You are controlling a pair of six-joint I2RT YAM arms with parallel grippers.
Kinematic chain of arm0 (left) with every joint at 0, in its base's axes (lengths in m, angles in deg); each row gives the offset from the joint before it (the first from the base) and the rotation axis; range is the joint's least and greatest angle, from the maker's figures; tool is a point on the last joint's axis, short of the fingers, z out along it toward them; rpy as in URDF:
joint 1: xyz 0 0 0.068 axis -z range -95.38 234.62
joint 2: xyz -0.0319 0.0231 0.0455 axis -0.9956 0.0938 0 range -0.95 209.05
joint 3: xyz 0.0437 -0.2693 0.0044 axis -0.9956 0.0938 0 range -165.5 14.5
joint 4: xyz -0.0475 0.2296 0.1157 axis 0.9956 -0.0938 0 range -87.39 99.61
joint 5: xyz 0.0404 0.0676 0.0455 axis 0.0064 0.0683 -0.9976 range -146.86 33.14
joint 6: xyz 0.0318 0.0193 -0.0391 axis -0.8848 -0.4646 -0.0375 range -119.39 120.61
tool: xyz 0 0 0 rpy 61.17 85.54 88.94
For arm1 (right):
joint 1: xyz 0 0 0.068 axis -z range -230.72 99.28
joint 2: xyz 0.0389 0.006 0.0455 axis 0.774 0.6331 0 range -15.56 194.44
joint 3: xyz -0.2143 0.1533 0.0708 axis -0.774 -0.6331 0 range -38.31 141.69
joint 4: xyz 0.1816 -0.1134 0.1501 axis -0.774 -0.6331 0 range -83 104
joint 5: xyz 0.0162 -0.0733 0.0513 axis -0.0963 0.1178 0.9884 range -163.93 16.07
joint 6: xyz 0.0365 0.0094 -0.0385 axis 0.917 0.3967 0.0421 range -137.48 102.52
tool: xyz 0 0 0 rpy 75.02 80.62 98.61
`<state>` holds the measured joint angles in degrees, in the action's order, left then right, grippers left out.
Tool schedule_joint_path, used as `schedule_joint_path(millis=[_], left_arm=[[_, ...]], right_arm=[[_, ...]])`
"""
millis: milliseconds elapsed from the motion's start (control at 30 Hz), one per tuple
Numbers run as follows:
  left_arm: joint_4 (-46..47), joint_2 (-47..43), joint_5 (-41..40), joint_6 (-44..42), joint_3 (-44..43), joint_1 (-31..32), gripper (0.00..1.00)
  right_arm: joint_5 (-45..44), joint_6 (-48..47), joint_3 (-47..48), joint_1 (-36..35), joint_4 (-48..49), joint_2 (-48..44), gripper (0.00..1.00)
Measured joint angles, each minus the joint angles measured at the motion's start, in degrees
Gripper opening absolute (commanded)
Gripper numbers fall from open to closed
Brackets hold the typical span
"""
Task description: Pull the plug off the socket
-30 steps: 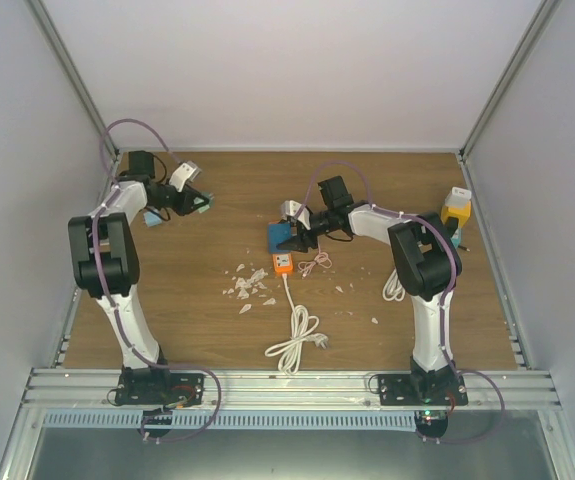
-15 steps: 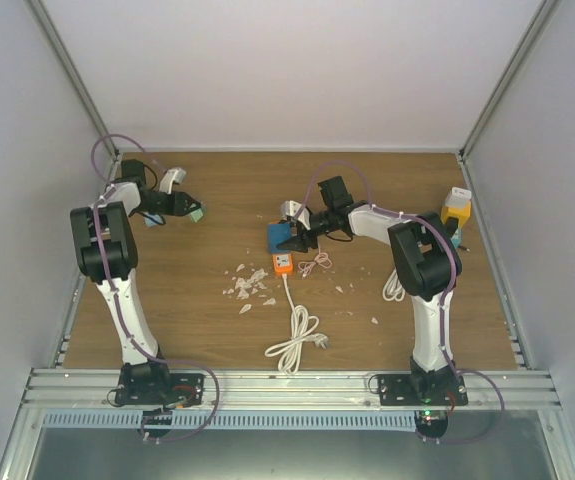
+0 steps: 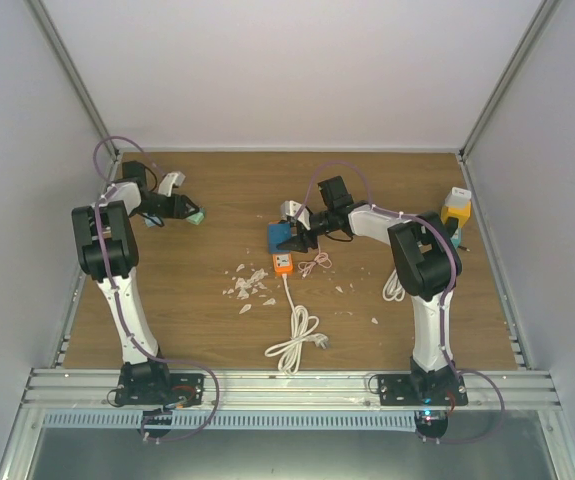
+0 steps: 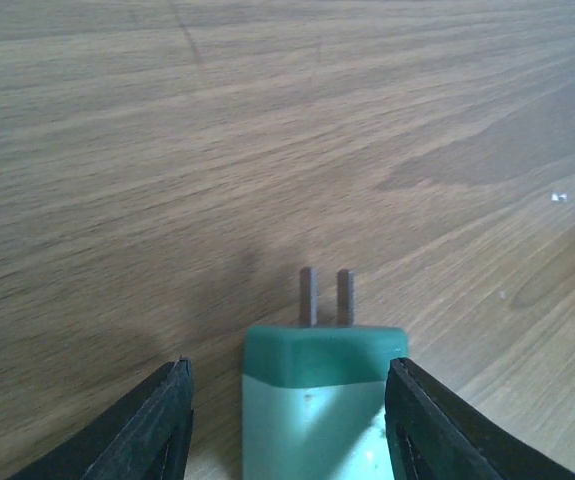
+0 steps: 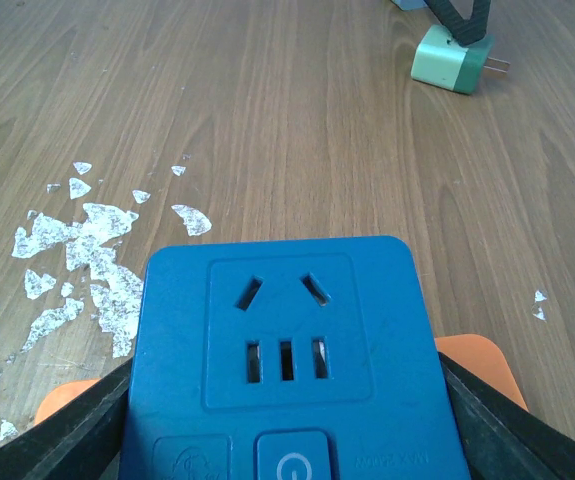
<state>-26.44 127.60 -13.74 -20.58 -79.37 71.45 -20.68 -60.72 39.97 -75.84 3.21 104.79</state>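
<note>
The green plug (image 4: 322, 400) lies flat on the wooden table at the far left (image 3: 196, 214), its two prongs bare and pointing away from the wrist. My left gripper (image 4: 289, 372) is open around it: a clear gap on the left side, the right finger (image 4: 437, 430) right at the plug's edge. In the right wrist view the plug (image 5: 454, 60) rests under a dark left finger (image 5: 462, 18). The blue socket (image 5: 287, 350), slots empty, sits near the table's middle (image 3: 279, 236), with my right gripper (image 5: 287, 425) shut on its two sides.
An orange power strip (image 3: 283, 264) with a coiled white cable (image 3: 295, 340) lies just in front of the socket. White flakes (image 3: 249, 285) are scattered to its left. A yellow object (image 3: 455, 210) and another white cable (image 3: 394, 285) sit at the right.
My left gripper has opened off the green plug, which now rests on the table; the left arm came down toward the table. The right arm and socket have not moved.
</note>
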Motion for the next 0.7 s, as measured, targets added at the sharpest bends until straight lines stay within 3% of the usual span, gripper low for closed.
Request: schedule_joint_path(millis=[200, 300, 533, 700], left_arm=[[0.09, -0.33, -3.65, -0.9, -0.2, 0.0, 0.55], [0.39, -1.33, -6.6, -1.95, -0.15, 0.0, 0.61], [1.25, -7.85, -9.77, -7.02, 2.84, 0.72, 0.8], [1.81, -13.92, -8.68, -11.45, 5.38, 4.13, 0.86]], right_arm=[[0.0, 0.0, -0.02, -0.02, -0.02, 0.0, 0.1], [-0.02, 0.0, -0.02, -0.15, 0.0, 0.0, 0.15], [-0.31, 0.04, 0.13, -0.44, -0.11, 0.0, 0.53], [-0.92, 0.04, 1.16, -0.7, -1.75, 0.0, 0.71]])
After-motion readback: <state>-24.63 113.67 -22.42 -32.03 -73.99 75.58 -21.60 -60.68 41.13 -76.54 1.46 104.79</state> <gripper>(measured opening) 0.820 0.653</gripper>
